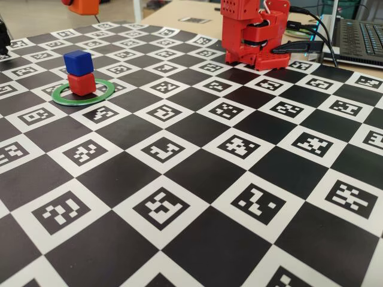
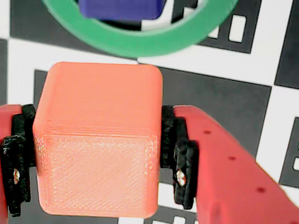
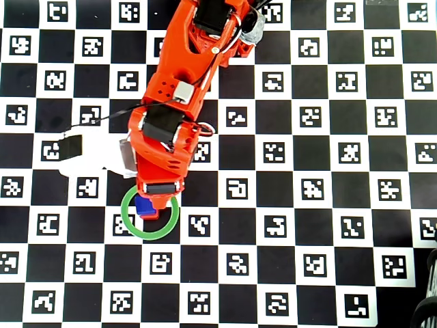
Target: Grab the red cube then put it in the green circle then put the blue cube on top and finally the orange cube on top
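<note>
Fixed view, left side: small dark blue plastic cube (image 1: 78, 62) sits on top of the small matte red plastic cube (image 1: 81, 84), slightly rotated against it. The red one rests on the board inside the thin flat green ring (image 1: 83, 94), off-centre toward the ring's far side. Top-left edge of the same view: a bit of the bright orange plastic cube (image 1: 84, 6), up in the air, mostly cut off by the frame. Further right, the red 3D-printed arm base (image 1: 254, 33) stands on the black-and-white checkered marker board (image 1: 179, 197).

Wrist view: red two-finger gripper (image 2: 98, 161) has its jaws pinching the orange cube on left and right faces, black pads (image 2: 174, 154) tight against it. Above it in frame, the green ring with the blue cube top inside.

Overhead view: gripper hangs over the ring's upper part, covering most of the stack; only a blue corner shows.
</note>
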